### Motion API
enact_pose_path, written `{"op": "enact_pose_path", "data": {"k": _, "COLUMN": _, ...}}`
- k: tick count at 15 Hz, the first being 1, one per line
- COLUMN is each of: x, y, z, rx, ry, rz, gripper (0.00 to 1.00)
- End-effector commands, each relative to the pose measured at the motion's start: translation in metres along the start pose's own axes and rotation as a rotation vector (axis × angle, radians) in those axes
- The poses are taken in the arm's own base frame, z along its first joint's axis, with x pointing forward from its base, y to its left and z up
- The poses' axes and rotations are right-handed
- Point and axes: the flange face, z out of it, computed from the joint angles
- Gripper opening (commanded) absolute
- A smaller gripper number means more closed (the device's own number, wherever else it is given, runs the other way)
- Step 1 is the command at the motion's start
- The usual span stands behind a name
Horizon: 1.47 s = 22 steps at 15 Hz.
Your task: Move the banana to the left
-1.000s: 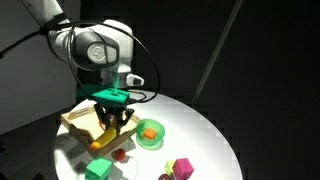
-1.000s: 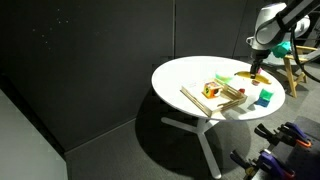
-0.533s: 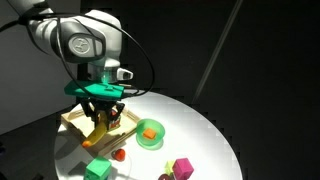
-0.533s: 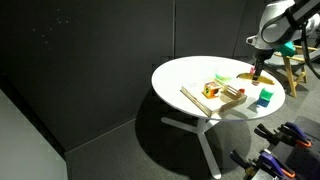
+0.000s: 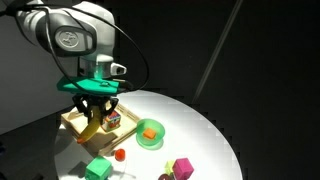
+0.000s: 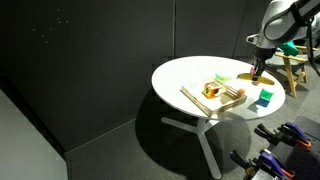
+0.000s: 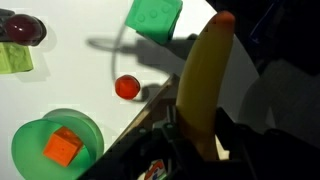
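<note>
The yellow toy banana is held between my gripper's fingers, jaws shut on its lower part, its tip pointing away. In an exterior view the gripper holds the banana above the wooden tray at the table's far left. It also shows small in an exterior view at the table's far edge.
A green cube and a small red-orange ball lie below the gripper. A green bowl holds an orange block. A pink cube and a dark red piece lie near the front edge of the white round table.
The arm has moved left with the banana in its grip, staying above the wooden tray.
</note>
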Motion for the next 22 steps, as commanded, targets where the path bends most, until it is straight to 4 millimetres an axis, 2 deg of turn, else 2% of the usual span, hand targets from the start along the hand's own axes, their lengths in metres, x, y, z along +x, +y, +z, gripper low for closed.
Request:
{"op": "enact_pose_path", "data": {"k": 1, "x": 0.001, "y": -0.001, "z": 0.000, "rx": 0.000, "ry": -0.001, "rz": -0.001, "gripper": 0.40}}
{"op": "enact_pose_path", "data": {"k": 8, "x": 0.001, "y": -0.001, "z": 0.000, "rx": 0.000, "ry": -0.001, "rz": -0.002, "gripper": 0.40}}
{"op": "enact_pose_path", "data": {"k": 9, "x": 0.001, "y": -0.001, "z": 0.000, "rx": 0.000, "ry": -0.001, "rz": -0.002, "gripper": 0.15}}
{"op": "enact_pose_path", "data": {"k": 22, "x": 0.030, "y": -0.001, "z": -0.003, "rx": 0.004, "ry": 0.103, "rz": -0.258, "gripper": 0.15}}
